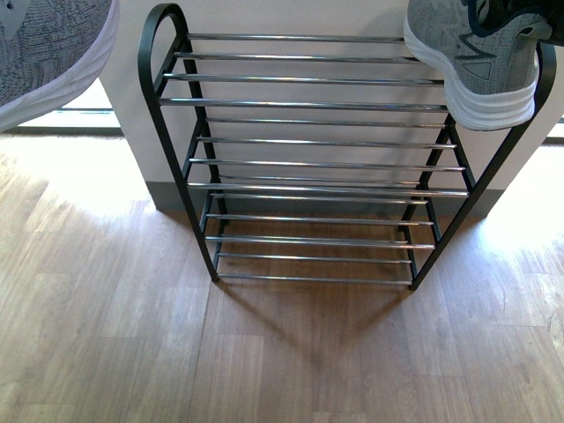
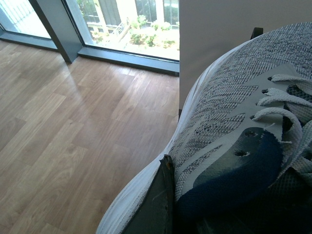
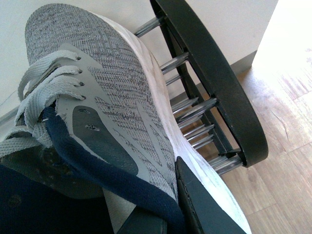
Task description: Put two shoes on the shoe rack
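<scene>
Two grey knit sneakers with white soles and navy collars are held in the air. One sneaker (image 1: 48, 53) hangs at the upper left, well left of the shoe rack (image 1: 308, 163); my left gripper (image 2: 195, 197) is shut on it (image 2: 229, 112), one finger (image 2: 158, 204) against its side by the collar. The other sneaker (image 1: 480, 66) is over the right end of the rack's top tier, its sole close to the top bars. My right gripper (image 3: 163, 204) is shut on this sneaker (image 3: 117, 97), with one finger (image 3: 197, 202) outside along the sole. I cannot tell whether it touches the bars.
The black-framed rack with chrome bars stands against a white wall (image 1: 291, 18) on a wood floor (image 1: 264, 352); none of its visible tiers holds shoes. Its curved side frame (image 3: 214, 73) lies right beside the right sneaker. Floor-level windows (image 2: 126, 24) run to the left.
</scene>
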{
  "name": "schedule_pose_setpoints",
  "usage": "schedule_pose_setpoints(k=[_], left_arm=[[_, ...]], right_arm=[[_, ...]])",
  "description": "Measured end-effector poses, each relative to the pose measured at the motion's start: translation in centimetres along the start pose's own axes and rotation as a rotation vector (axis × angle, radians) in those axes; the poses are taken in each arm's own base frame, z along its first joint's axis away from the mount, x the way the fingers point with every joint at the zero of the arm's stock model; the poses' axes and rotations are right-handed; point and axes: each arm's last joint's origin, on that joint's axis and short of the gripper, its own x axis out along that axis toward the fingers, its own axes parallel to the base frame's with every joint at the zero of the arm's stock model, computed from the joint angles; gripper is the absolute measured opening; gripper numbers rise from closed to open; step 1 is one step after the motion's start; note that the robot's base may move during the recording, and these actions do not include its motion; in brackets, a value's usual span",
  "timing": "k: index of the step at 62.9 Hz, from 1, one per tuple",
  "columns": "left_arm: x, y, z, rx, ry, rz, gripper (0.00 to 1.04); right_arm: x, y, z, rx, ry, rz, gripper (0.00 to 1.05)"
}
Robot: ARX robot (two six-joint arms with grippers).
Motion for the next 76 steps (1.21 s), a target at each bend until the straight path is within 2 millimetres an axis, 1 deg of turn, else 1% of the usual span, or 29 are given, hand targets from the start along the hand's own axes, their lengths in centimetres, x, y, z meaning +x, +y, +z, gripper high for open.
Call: schedule_pose_setpoints(k=[15,25,32,37,43,47,48,50,52,57,59,60,64,66,67,68,69,70,73,75,76], left_arm=[[0.0,0.0,0.0,0.0,0.0,0.0,0.02],[0.0,0.0,0.0,0.0,0.0,0.0,0.02],[0.0,0.0,0.0,0.0,0.0,0.0,0.02],[0.0,0.0,0.0,0.0,0.0,0.0,0.02],[0.0,0.0,0.0,0.0,0.0,0.0,0.02],[0.0,0.0,0.0,0.0,0.0,0.0,0.02],[0.0,0.0,0.0,0.0,0.0,0.0,0.02],[0.0,0.0,0.0,0.0,0.0,0.0,0.02],[0.0,0.0,0.0,0.0,0.0,0.0,0.02],[0.0,0.0,0.0,0.0,0.0,0.0,0.02],[0.0,0.0,0.0,0.0,0.0,0.0,0.02],[0.0,0.0,0.0,0.0,0.0,0.0,0.02],[0.0,0.0,0.0,0.0,0.0,0.0,0.02],[0.0,0.0,0.0,0.0,0.0,0.0,0.02],[0.0,0.0,0.0,0.0,0.0,0.0,0.02],[0.0,0.0,0.0,0.0,0.0,0.0,0.02],[0.0,0.0,0.0,0.0,0.0,0.0,0.02],[0.0,0.0,0.0,0.0,0.0,0.0,0.02],[0.0,0.0,0.0,0.0,0.0,0.0,0.02],[0.0,0.0,0.0,0.0,0.0,0.0,0.02],[0.0,0.0,0.0,0.0,0.0,0.0,0.02]], right_arm=[[1.4,-0.6,0.0,0.013,-0.02,-0.067,0.01],[1.7,0.0,0.8,0.021,-0.042,-0.068,0.01],[1.7,0.1,0.7,0.019,-0.034,-0.056,0.02],[1.7,0.2,0.8,0.022,-0.035,-0.042,0.18],[1.5,0.3,1.1,0.026,-0.036,-0.023,0.34],[1.4,0.4,1.2,0.029,-0.04,-0.009,0.42],[1.3,0.4,1.3,0.029,-0.043,-0.001,0.46],[1.1,0.5,1.4,0.028,-0.047,0.011,0.51],[1.0,0.5,1.4,0.026,-0.049,0.018,0.55],[0.2,0.4,1.6,0.021,-0.054,0.057,0.69],[-0.1,0.4,1.6,0.018,-0.057,0.065,0.71],[-0.5,0.4,1.7,0.016,-0.064,0.077,0.76],[-1.5,0.3,2.0,0.006,-0.073,0.113,0.86],[-1.8,0.3,2.1,0.007,-0.076,0.122,0.89],[-2.3,0.2,2.3,0.003,-0.082,0.136,0.93],[-2.4,0.2,2.3,0.003,-0.083,0.14,0.94],[-2.9,0.1,2.4,0.0,-0.087,0.155,0.97],[-3.0,0.1,2.4,0.0,-0.088,0.158,0.97],[-4.1,-0.3,2.6,-0.007,-0.096,0.186,0.95],[-4.4,-0.3,2.6,-0.009,-0.097,0.195,0.95],[-4.9,-0.5,2.6,-0.011,-0.098,0.211,0.95]])
